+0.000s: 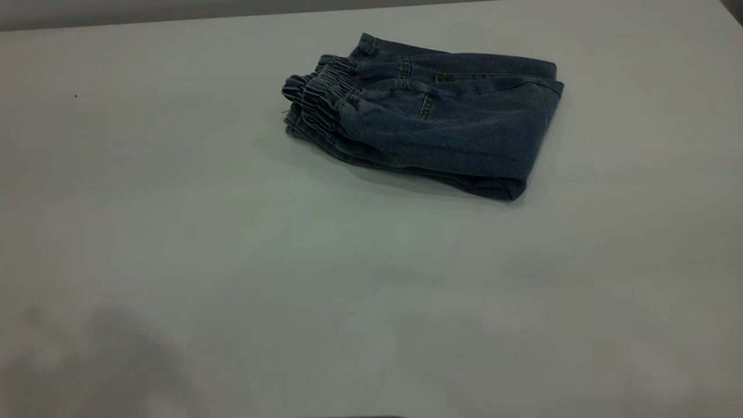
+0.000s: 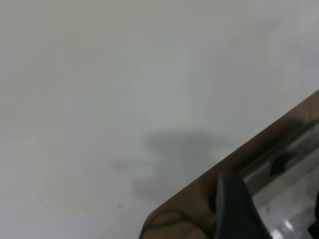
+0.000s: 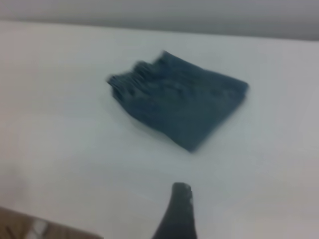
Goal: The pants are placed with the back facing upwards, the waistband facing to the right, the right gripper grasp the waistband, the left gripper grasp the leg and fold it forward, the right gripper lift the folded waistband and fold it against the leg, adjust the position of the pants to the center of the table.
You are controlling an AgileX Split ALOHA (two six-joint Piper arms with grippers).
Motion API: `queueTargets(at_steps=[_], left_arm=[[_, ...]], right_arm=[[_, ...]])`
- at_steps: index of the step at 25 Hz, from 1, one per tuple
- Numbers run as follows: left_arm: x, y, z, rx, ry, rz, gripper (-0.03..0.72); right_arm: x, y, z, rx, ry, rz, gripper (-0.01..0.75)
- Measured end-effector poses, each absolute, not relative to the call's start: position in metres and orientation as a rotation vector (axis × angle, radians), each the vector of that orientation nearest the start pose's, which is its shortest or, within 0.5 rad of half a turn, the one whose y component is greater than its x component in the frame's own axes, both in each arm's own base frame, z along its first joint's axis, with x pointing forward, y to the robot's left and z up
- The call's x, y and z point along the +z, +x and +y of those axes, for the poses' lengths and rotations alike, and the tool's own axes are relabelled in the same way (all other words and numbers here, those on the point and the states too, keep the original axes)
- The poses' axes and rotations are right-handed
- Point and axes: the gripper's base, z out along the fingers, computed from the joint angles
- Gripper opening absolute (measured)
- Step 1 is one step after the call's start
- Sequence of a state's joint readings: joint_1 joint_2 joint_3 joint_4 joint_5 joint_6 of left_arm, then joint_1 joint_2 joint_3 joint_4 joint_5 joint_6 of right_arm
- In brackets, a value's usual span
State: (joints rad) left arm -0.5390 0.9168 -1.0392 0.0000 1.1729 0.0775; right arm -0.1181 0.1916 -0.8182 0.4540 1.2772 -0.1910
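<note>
The pants (image 1: 429,116) lie folded into a compact dark denim bundle on the table (image 1: 232,278), right of the middle and toward the far side. The ruffled waistband (image 1: 325,93) sits on top at the bundle's left end. A back pocket faces up; the leg with its print is hidden inside the fold. The pants (image 3: 179,102) lie well ahead of my right gripper (image 3: 224,219), which is open and holds nothing. My left gripper (image 2: 275,211) hangs open over the table's near edge, empty. Neither gripper appears in the exterior view.
The brown table edge (image 2: 199,191) with a thin cable (image 2: 167,219) on it runs past the left gripper, with floor beyond. A grey wall strip (image 1: 174,11) borders the table's far side. Arm shadows fall on the near left of the tabletop.
</note>
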Motion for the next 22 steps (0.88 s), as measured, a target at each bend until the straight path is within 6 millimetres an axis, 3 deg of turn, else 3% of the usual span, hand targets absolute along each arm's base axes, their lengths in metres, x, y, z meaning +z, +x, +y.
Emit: queueTargets(at_steps=[6,10,15,22], left_arm=[[0.37,0.078,-0.046,-0.203,0.743,2.275,0.343],[0.361,0.053,-0.031,-0.205,0.735,2.206,0.343],[0.341,0.036,-0.02,-0.212,0.723,2.182,0.343],[0.31,0.021,-0.011,-0.236,0.673,2.196,0.343]], right_arm=[[0.32,-0.018,0.023,0.219,-0.231,2.151,0.586],[0.298,-0.012,0.015,0.165,-0.21,2.181,0.586],[0.269,-0.005,0.008,0.11,-0.115,2.233,0.586],[0.265,-0.008,0.007,0.099,-0.092,2.151,0.586]])
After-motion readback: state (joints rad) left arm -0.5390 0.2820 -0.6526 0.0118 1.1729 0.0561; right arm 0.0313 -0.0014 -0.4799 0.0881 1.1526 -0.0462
